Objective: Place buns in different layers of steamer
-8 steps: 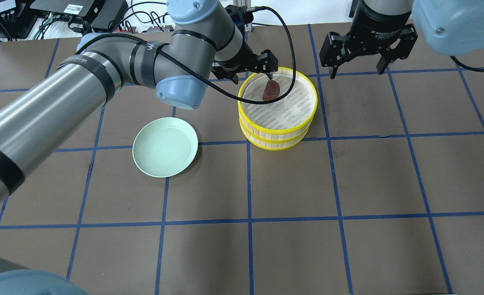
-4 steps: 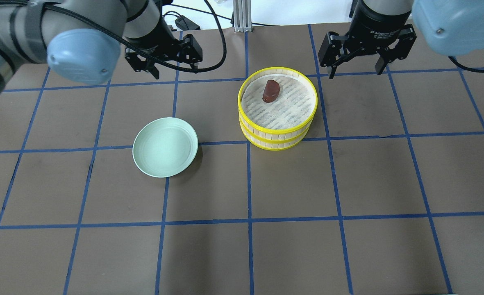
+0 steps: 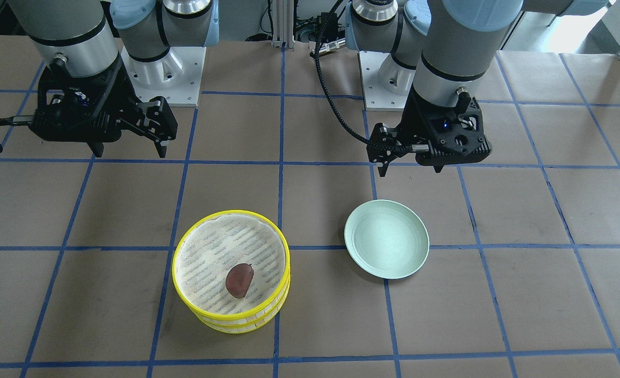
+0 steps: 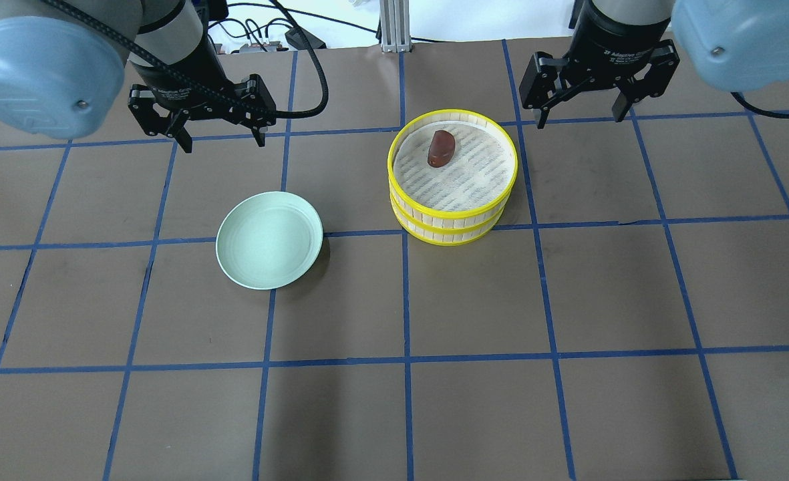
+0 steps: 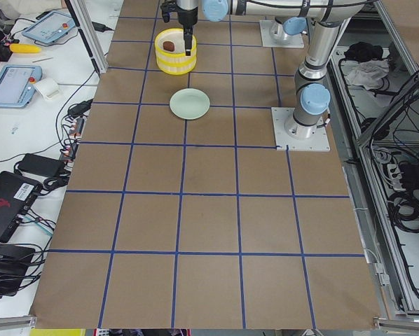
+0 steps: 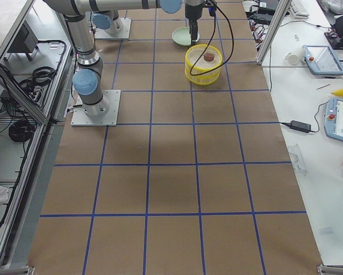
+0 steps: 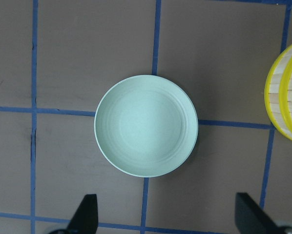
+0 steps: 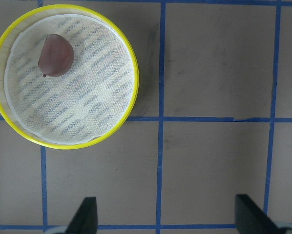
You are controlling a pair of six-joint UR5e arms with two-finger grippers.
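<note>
- The dark reddish-brown rounded bun (image 4: 441, 148) lies on the mesh of the upper tray of the yellow-rimmed bamboo-slat steamer (image 4: 453, 215), toward its far edge.
- The left gripper (image 4: 222, 140) and right gripper (image 4: 580, 119) hang well apart from the steamer, jaws spread, grasping nothing.
- Judged step: placing looks finished. The next move calls only for keeping both arms clear.
- Count: 2 stacked trays, 1 bun showing, 1 pale green round plate (image 4: 268, 240), 2 grippers. The lower tray's inside is hidden, so a 2nd bun there cannot be confirmed.
</note>
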